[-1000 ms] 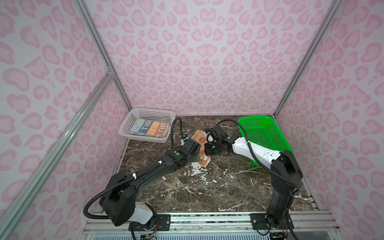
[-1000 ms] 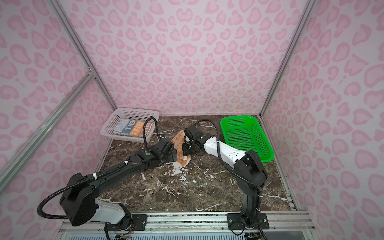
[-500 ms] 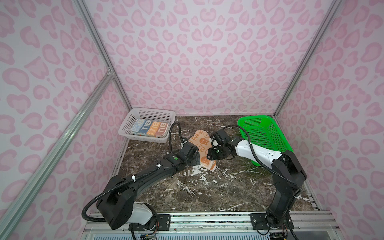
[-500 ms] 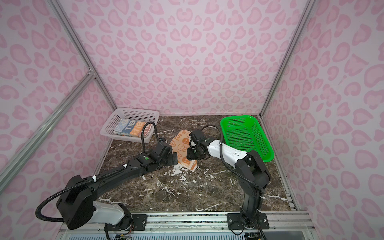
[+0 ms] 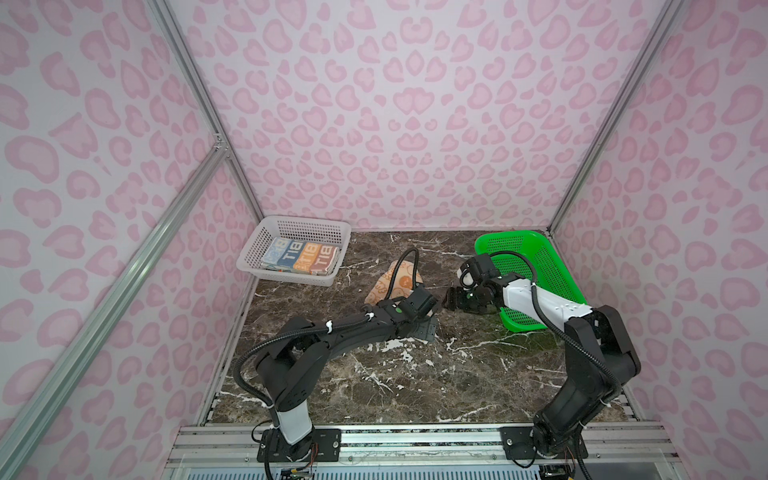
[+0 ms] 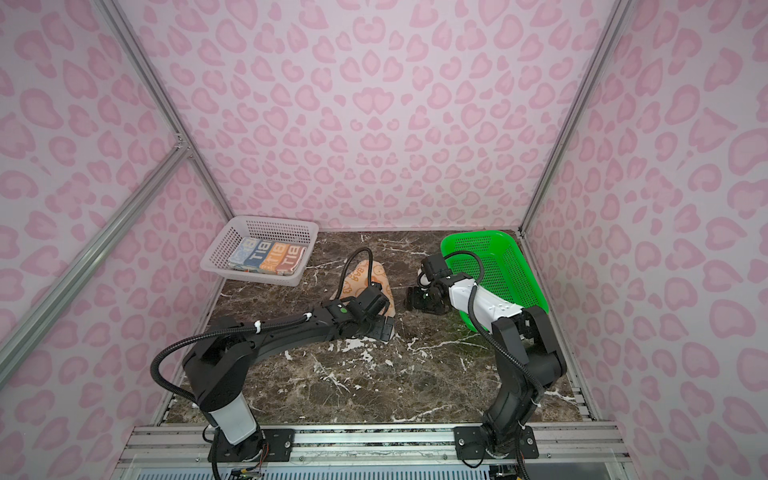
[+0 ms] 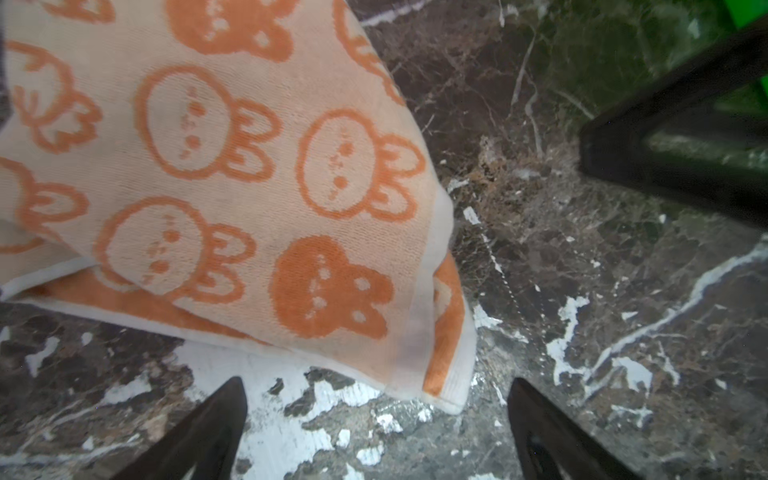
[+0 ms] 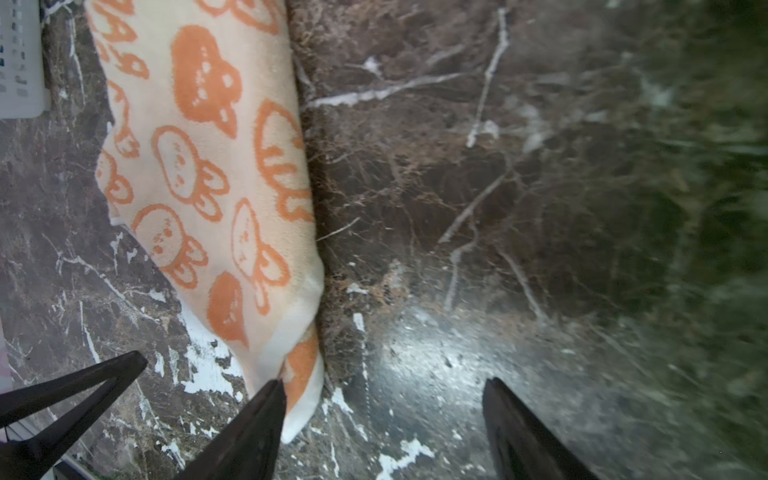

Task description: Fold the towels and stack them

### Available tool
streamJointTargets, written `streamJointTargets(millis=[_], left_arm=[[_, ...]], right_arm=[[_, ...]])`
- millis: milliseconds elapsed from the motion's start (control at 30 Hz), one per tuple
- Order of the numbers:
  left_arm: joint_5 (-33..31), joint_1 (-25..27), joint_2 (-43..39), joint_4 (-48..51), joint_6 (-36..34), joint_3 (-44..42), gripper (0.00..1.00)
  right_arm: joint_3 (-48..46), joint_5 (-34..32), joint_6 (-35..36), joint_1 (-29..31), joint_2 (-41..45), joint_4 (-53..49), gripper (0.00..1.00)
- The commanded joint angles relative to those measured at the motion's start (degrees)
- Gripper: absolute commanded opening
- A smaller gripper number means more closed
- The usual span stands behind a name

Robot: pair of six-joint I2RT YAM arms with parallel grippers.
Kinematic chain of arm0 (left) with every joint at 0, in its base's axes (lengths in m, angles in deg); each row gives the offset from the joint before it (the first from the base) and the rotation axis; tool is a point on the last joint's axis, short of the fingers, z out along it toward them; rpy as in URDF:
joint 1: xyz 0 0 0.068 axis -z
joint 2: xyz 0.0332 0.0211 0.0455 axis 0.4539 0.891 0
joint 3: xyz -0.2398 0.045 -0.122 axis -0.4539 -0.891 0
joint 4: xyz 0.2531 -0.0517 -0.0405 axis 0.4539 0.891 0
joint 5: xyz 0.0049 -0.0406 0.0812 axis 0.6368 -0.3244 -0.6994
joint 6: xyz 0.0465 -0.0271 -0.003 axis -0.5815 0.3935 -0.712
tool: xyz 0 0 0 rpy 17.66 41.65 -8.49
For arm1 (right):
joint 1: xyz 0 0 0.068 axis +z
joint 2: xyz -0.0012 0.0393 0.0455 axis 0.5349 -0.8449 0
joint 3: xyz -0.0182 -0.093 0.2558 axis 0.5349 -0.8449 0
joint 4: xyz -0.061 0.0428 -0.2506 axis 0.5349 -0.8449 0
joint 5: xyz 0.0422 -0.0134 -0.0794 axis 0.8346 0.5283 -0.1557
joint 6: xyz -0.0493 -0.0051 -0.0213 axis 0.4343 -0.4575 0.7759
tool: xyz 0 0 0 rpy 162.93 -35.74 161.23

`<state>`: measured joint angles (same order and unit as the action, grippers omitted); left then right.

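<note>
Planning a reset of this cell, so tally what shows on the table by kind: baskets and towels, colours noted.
Baskets: 2 (white basket, green basket)
Towels showing: 2 (orange towel lying outside the baskets; folded towel with blue and orange blocks in the white basket; any towels beneath it are hidden)
Total: 4

- Left arm: black links, white segment by the base at lower centre-left, green dot near the wrist.
- Right arm: black, white forearm shell with small dark dots.
- Black corrugated cables loop along both arms.
- Left gripper: black tapered fingers.
</note>
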<state>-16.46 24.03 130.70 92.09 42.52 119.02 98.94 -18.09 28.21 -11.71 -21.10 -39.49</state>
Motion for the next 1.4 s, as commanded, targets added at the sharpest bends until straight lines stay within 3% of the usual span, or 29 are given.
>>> streamJointTargets(millis=[0,300,667,933,1033,1233,1367], left_arm=[[-0.3,0.0,2.7,3.4,-1.4,1.4,0.95],[-2.7,0.1,5.4,4.0,-0.2,2.2,0.82],[-3.4,0.0,7.5,4.1,0.6,2.4,0.44],[-4.3,0.0,5.3,4.4,0.7,2.8,0.37],[-4.6,-0.5,5.1,4.8,0.4,3.0,0.27],[-4.9,-1.1,4.3,4.9,0.4,2.4,0.21],[-4.9,-1.8,4.2,5.7,0.1,2.6,0.03]], right_arm=[[-1.9,1.4,0.9,-1.4,1.2,1.4,0.82],[-3.4,3.2,1.2,-2.6,1.4,2.6,0.86],[-5.0,4.5,1.0,-2.5,1.3,4.0,0.86],[-4.3,4.5,1.8,-0.6,0.2,3.9,0.86],[-4.1,4.7,1.6,0.3,-0.7,4.3,0.86],[-4.5,4.4,1.4,2.1,-1.3,5.1,0.86],[-4.6,4.7,1.1,2.4,-1.8,5.6,0.86]])
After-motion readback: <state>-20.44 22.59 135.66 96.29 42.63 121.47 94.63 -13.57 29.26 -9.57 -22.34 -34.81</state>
